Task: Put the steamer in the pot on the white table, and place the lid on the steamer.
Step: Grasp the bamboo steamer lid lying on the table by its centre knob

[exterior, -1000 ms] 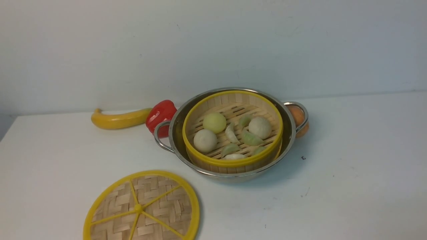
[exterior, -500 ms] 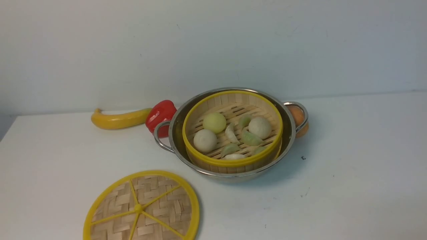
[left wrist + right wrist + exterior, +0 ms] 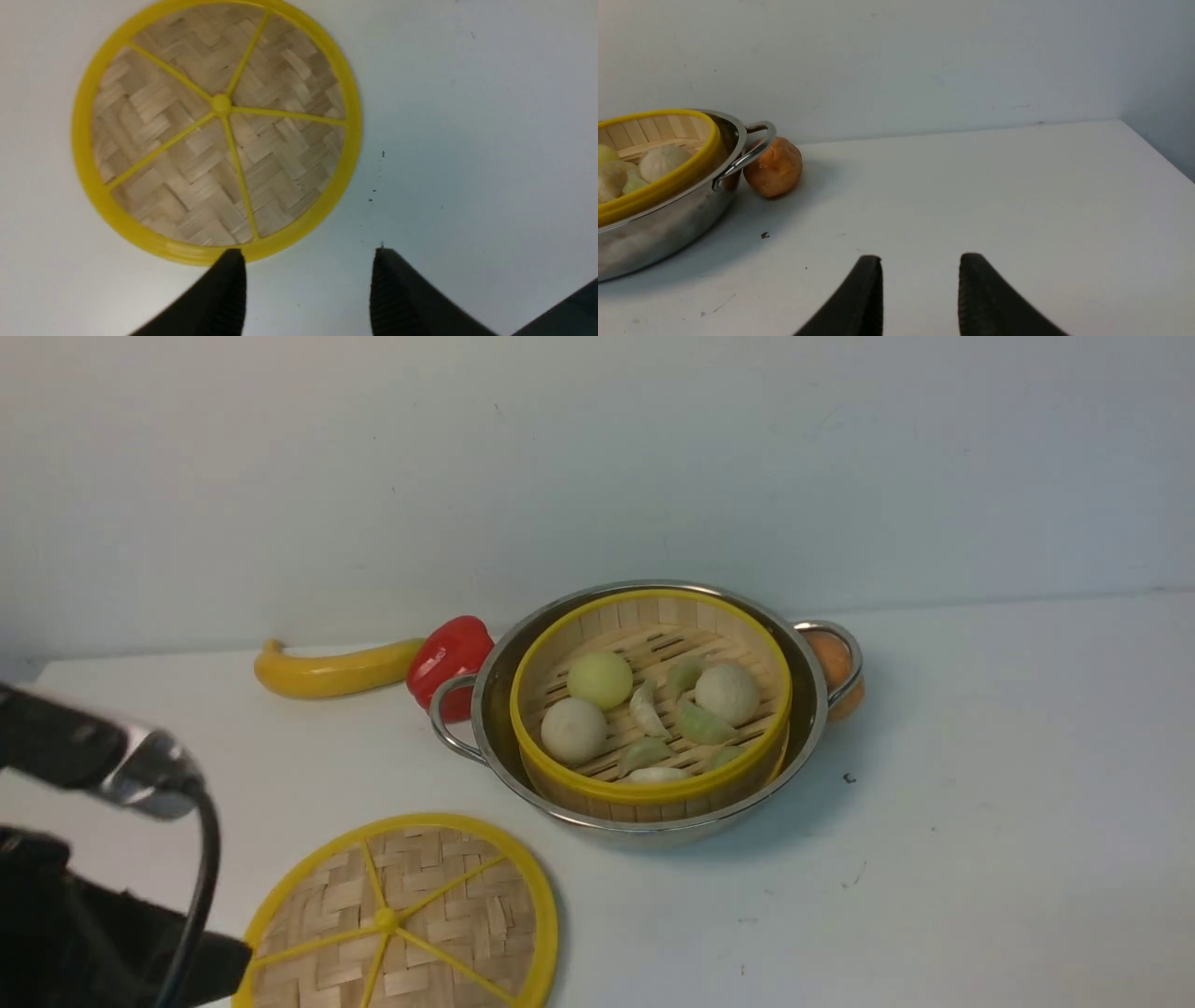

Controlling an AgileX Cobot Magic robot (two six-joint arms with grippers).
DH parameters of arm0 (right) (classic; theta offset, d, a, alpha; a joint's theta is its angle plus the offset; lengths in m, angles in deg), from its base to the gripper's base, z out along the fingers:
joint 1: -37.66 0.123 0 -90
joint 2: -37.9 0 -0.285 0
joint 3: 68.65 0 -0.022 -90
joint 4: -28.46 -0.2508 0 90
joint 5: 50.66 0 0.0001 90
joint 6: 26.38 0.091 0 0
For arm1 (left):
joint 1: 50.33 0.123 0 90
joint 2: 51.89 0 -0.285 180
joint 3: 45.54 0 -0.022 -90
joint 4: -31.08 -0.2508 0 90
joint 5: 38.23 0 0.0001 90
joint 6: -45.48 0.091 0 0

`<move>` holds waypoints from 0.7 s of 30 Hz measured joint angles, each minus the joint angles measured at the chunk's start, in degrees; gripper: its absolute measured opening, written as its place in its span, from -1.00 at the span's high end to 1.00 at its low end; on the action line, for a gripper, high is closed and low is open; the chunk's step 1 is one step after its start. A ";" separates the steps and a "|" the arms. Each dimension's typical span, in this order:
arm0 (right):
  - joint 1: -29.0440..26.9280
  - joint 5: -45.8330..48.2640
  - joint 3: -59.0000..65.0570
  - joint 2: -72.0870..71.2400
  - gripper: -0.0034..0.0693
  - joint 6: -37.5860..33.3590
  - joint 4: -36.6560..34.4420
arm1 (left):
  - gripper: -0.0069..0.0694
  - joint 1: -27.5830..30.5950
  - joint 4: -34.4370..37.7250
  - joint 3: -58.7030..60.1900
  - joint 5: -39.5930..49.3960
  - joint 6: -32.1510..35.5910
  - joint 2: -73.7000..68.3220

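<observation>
The front camera looks forward and down at the pot (image 3: 504,691). The left wrist camera shares its lid (image 3: 387,920), from nearer.

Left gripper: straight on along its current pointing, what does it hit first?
Probably the near part of the woven lid's yellow rim; the open left gripper points that way, though height above the table is unclear.

Steamer (image 3: 653,700) in pot (image 3: 810,737), lid (image 3: 439,868) apart

Pale wall behind a white tabletop (image 3: 934,784)
The plain wall (image 3: 597,457) looks faintly bluish toward the right; small dark specks dot the tabletop.
</observation>
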 joint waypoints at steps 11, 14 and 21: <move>0.00 0.00 0.00 0.00 0.23 0.12 0.00 | -0.27 -1.89 -2.55 -8.10 -3.21 5.31 -26.44; 0.00 0.00 0.00 0.00 0.23 0.13 0.00 | -0.22 -5.18 -4.89 -8.30 -6.69 3.63 -30.40; 0.00 0.00 0.00 0.00 0.23 0.18 0.00 | -0.20 -11.70 -8.79 -8.43 -14.26 -3.01 -36.23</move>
